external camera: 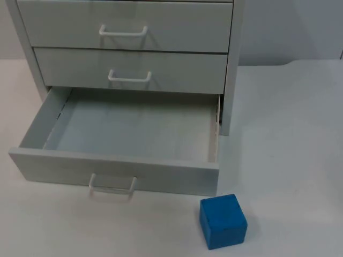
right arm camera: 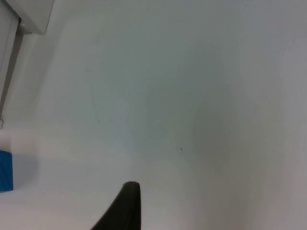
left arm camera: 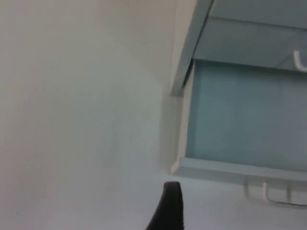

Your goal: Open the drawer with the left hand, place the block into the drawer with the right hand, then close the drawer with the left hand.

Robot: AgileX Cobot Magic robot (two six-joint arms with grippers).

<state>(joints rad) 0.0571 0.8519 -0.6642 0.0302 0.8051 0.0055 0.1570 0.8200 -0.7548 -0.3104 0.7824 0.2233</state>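
Bottom drawer (external camera: 128,134) pulled out and empty, blue block (external camera: 223,221) on the table (external camera: 289,139) just off its front right corner, both grippers off to the sides, finger state can't tell.

No readable text or labels anywhere.

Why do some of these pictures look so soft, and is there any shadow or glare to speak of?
Top view: even light, no harsh glare; the blue block casts a faint shadow on the white table, and the open bottom drawer is shaded inside toward the back. Left wrist view: hazy, the drawer's edges soft, with the left gripper's fingertip dark. Right wrist view: washed-out table, block edge blurred.
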